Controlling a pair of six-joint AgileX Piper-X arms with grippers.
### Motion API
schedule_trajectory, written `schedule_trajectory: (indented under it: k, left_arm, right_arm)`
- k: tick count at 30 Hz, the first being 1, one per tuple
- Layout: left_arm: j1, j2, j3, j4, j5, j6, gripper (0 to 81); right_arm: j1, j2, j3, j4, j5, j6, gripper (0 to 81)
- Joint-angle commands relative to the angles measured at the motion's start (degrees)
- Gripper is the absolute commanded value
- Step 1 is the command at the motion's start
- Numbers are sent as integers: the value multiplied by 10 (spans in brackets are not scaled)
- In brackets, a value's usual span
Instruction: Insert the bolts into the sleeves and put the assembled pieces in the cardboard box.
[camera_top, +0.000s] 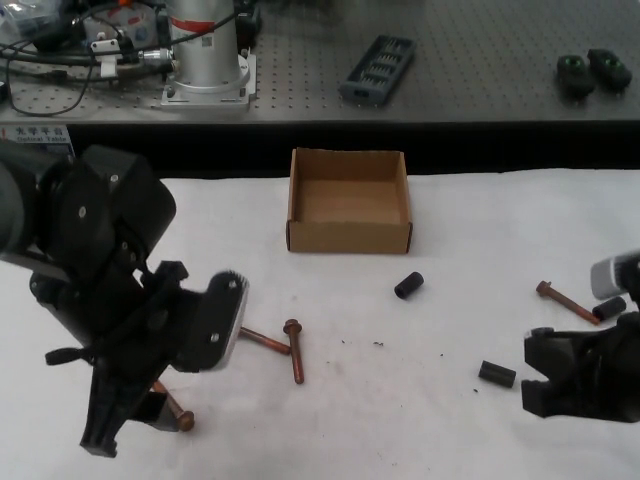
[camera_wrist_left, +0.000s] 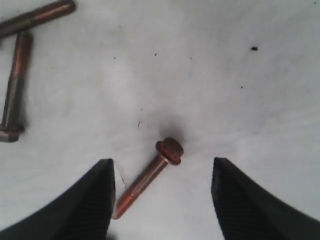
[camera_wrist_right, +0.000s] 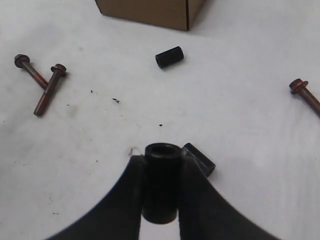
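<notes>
The left jaws are hanging released over a bolt (camera_wrist_left: 145, 182) lying near the tabletop's (camera_top: 450, 300) near-left corner; the right jaws are clenching a sleeve (camera_wrist_right: 161, 190) by its right edge.

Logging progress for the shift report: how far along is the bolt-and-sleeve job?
Done: nothing yet; the cardboard box looks empty. In hand: the right end effector grips one sleeve, and the left end effector hangs open over a loose bolt. Left: all insertions and boxing; three more bolts and three more sleeves lie loose on the bench.
</notes>
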Motion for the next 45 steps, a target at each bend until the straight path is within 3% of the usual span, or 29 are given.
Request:
schedule_trajectory:
  k: [1, 7, 20, 22, 24, 26, 29, 31, 37, 40, 45]
  left_arm:
    - [-3, 1, 15, -33, -12, 63, 420]
    - [-3, 1, 51, -106, -48, 123, 420]
    - [-3, 65, 71, -174, -63, 132, 413]
    - [-3, 77, 71, -166, -87, 132, 340]
    - [-3, 83, 71, -155, -99, 132, 201]
    - [-3, 83, 71, -143, -95, 125, 0]
    - [-8, 77, 69, -145, -81, 55, 4]
    - [-11, 68, 66, -158, -37, -4, 6]
    - [-8, 1, 64, -319, 296, -344, 6]
    - [-10, -31, 64, -419, 394, -477, 6]
    - [-10, -77, 64, -498, 569, -534, 6]
  right_arm:
    - [1, -7, -2, -15, -5, 4, 66]
    - [1, -7, 1, -26, -9, 4, 66]
    - [1, -7, 1, -27, -62, 4, 66]
    - [1, -7, 1, -29, -62, 4, 66]
    - [1, -7, 1, -31, -62, 4, 66]
    - [1, -7, 1, -37, -62, 4, 66]
    - [1, -7, 1, -53, -70, 4, 66]
    - [1, -7, 1, -69, -89, 3, 66]
    - [18, -7, 24, -153, -140, -48, 66]
    - [36, -8, 74, -274, -145, -55, 66]
    - [52, 15, 169, -469, -151, -137, 66]
